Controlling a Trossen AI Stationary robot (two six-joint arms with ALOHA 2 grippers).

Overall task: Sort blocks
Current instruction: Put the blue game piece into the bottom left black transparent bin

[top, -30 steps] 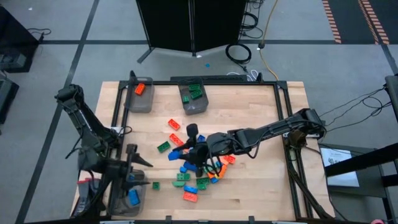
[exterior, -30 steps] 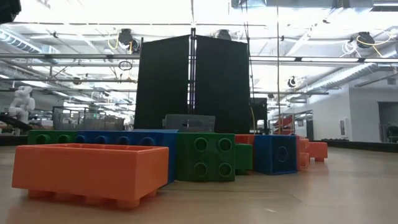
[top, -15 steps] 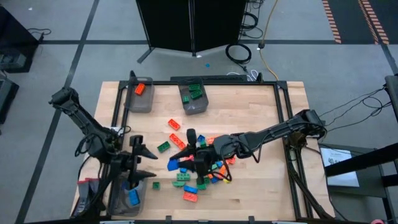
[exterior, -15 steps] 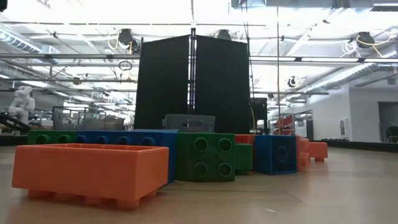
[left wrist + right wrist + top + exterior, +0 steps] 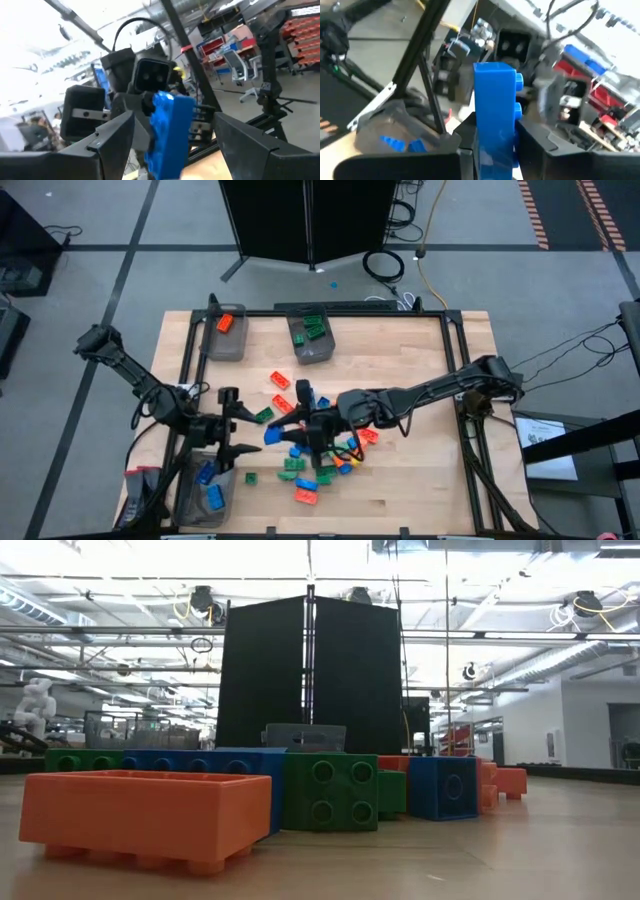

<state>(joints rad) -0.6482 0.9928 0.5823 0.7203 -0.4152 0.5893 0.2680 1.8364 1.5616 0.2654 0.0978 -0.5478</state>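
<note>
Mid-frame in the high view, the right gripper (image 5: 275, 432) holds out a blue block (image 5: 494, 117), its fingers clamped on one end so the other end stands free; facing it from the left, the left gripper (image 5: 243, 424) waits with fingers apart, the same brick showing between them in its wrist view, apparently ready to receive it; the handover seems aimed at the lower-left bin (image 5: 207, 498), which already holds blue pieces; orange and green ones sit in bins at upper left; a mixed pile of blocks (image 5: 320, 465) lies unsorted on the bench (image 5: 400, 360) at centre.
</note>
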